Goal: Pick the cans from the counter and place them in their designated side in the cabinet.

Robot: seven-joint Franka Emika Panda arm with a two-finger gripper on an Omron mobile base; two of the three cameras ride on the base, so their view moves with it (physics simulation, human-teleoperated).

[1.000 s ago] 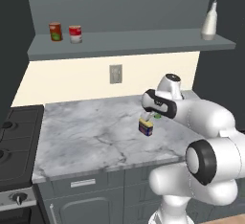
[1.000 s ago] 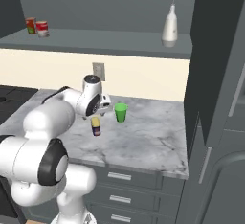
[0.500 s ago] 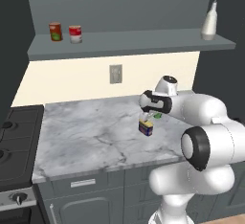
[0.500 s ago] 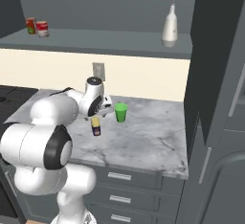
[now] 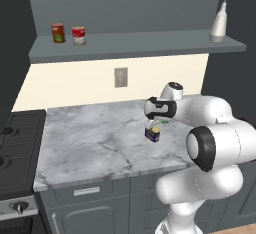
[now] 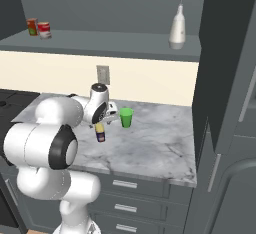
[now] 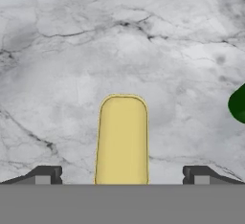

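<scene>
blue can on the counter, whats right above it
The open claw hangs over the blue can, fingers either side of its yellow top. The hand leaves the can's upper part visible in both base views.

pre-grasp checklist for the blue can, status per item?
1. Jaws open: ok. The gripper has its fingertips spread wide, one on each side of the yellow top.
2. Blue can centred between the fingertips: ok in the hand view.
3. Can upright on the counter: ok.
4. Green cup clear of the jaws: ok, it stands apart, to one side of the can.
5. Fingers low enough to close on the can body: not yet, the can's top shows below the fingers in both base views.
6. Shelf space in the cabinet: ok, bare stretch beside the red-and-white can.
</scene>
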